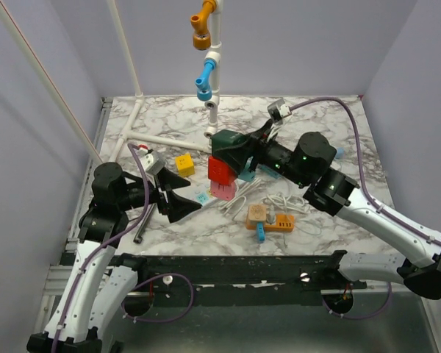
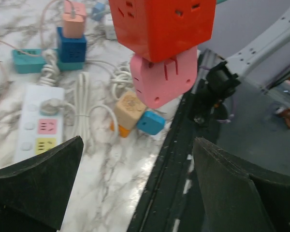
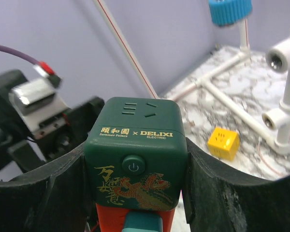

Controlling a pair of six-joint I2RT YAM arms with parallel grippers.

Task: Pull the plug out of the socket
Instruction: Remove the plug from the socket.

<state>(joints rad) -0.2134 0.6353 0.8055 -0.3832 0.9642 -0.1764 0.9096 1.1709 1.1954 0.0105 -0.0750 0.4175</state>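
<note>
Pink plastic cube plug is hanging in the air at the bottom of a vertical stack. It is sitting under a glossy red plastic cube socket, which is itself sitting beneath a dark green cube socket with a gold dragon print. Right gripper is clamping the green cube from both sides, jaws about half apart on it, and so is carrying the whole stack above the grey-veined marble table.

Left gripper is gaping at its widest and holding nothing. It is pointing at the stack from the left, close beside it but not touching. In its own camera the pink cube is showing ahead of the fingertips and above the gap, not between them.

The stack's long axis is running top to bottom, and the left arm is the nearer one to its free lower end. By my judgement, the coming move is calling for the left jaws to rise around the pink cube and draw it straight down while the right gripper braces.

Long white power strip with pink and yellow outlets is lying flat on the marble, touched by neither gripper. Whether anything is plugged into it I cannot tell.
</note>
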